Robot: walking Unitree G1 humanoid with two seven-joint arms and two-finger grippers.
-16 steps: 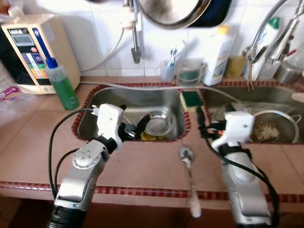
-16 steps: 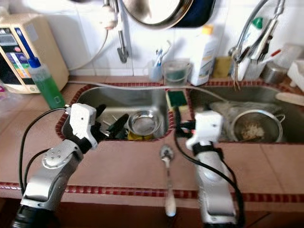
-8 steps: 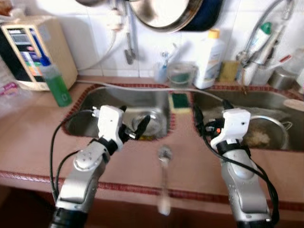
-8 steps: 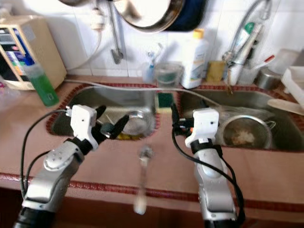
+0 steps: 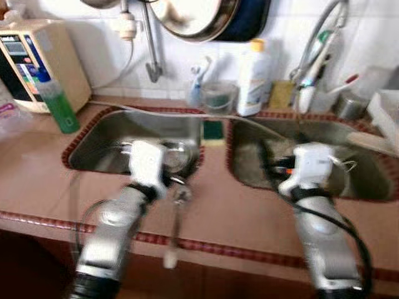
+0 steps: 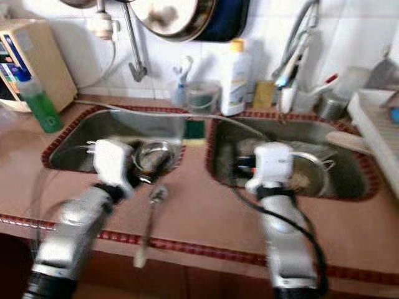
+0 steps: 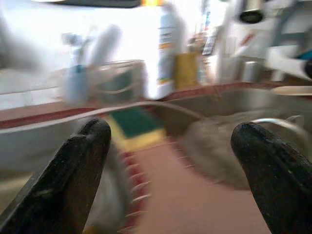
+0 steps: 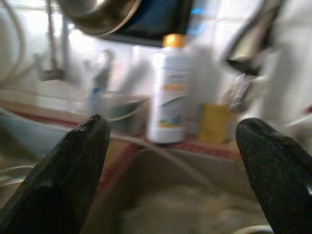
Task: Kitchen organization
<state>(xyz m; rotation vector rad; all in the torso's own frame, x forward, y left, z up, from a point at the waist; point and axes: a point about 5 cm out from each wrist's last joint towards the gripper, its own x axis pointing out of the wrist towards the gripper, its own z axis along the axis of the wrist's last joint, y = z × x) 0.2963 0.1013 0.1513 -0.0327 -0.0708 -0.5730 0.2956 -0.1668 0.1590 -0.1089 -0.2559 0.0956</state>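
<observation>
Blur tells you the head has swung right since a second ago; spoon (image 5: 174,221) lies untouched on the table by the left gripper (image 5: 167,176), both jaws apart, empty.

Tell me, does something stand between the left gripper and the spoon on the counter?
Nothing visible does. The spoon lies on the counter in front of the left sink, and the left gripper, jaws open, hovers well above the counter.

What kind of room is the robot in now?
Most likely a home kitchen, at the sink counter: a double steel sink set in a tiled counter, a pan hanging on the wall, and a white bottle behind the sink.
</observation>
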